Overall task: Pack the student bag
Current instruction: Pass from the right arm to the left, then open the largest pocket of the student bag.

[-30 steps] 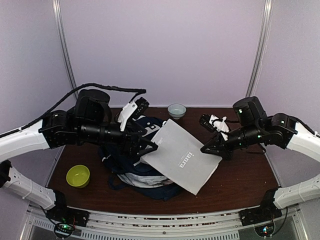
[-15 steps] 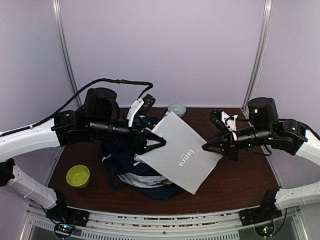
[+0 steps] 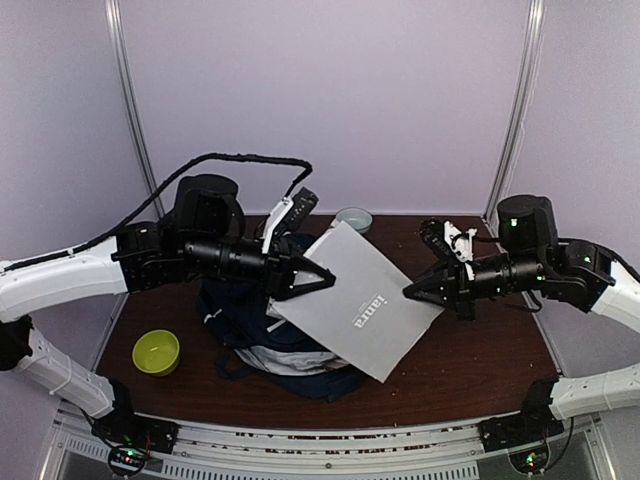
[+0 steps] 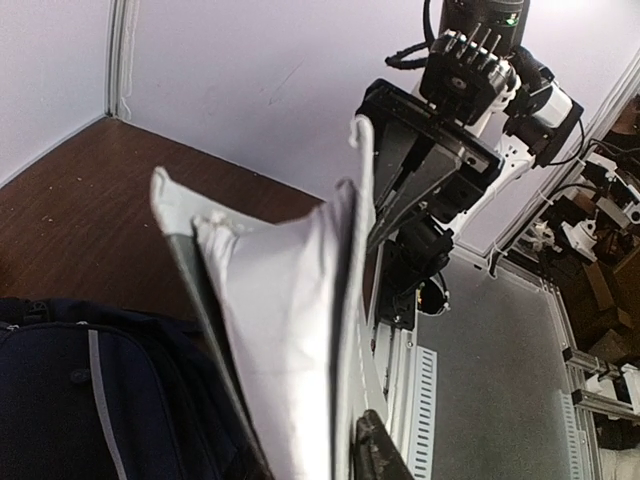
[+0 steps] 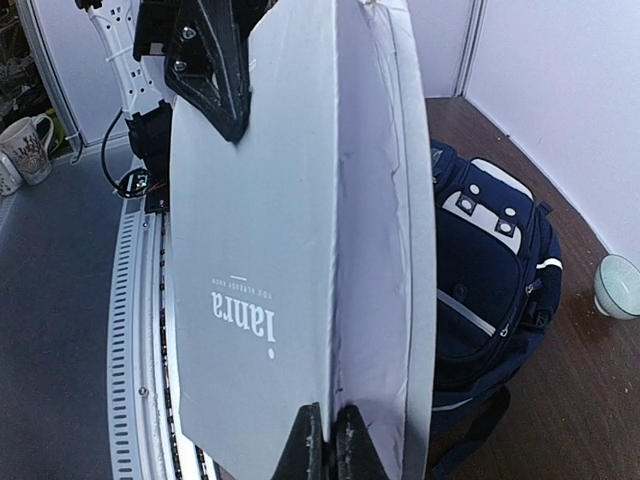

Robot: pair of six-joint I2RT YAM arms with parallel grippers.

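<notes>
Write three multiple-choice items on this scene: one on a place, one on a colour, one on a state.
1. Where on the table is the yellow-green bowl? A. near left B. far right C. centre
2. What colour is the student bag? A. red B. navy blue C. yellow
3. The right gripper is: A. open and empty B. shut on the grey pouch C. out of view
Answers: 1 A: it sits by the near left edge. 2 B: dark blue fabric shows under the pouch. 3 B: its fingertips pinch the pouch's edge.
</notes>
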